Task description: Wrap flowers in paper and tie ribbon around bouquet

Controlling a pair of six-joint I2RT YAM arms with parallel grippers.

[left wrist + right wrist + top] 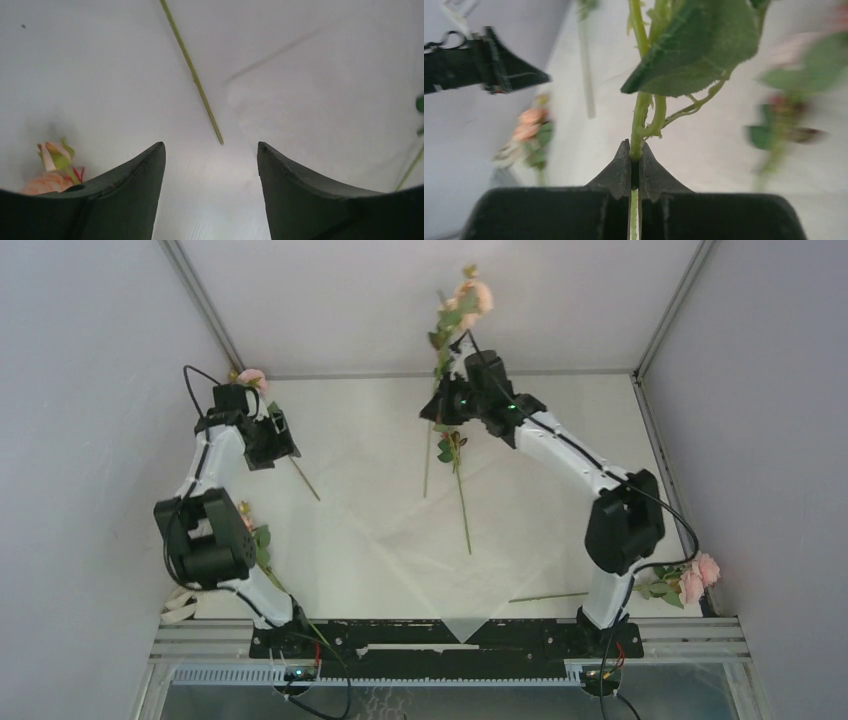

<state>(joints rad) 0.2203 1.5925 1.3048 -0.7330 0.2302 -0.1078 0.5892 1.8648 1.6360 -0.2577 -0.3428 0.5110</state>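
Right gripper (pixel 635 150): jaws pinched shut on the thin green stem (pixel 640 107) of one rose, partway along it and just under a broad leaf (pixel 699 47).
Held rose (pixel 476 295): raised at the back of the table, with the bloom well above the grip and the lower stem hanging below.
Left gripper (pixel 210 145): fingers spread wide with nothing between them, over the back-left of the table.
Loose rose (pixel 192 75): lies flat, its stem end just ahead of the open jaws. Whether it rests on the sheet or beside it, I cannot tell.
Paper (pixel 400 540): spread flat mid-table, with one sprig (pixel 452 447) lying on it.
Stray roses: one by the left arm (pixel 258 537) and one by the right arm's base (pixel 695 578), well apart from the sheet.
Ribbon (pixel 180 605): what looks like it sits by the left arm's base, untouched.
Risk, swivel: the stem is thin and the bloom heavy, so the flower may pivot in the pinch and land askew.
Risk, paper: the sheet is light and crinkly, and a dragged stem or fingertip could shift or bunch it.
Risk, tangle: leaves could snag the sprig already on the sheet and knock it aside.
Risk, spread: stems laid at odd angles would make a ragged bunch that is hard to roll.
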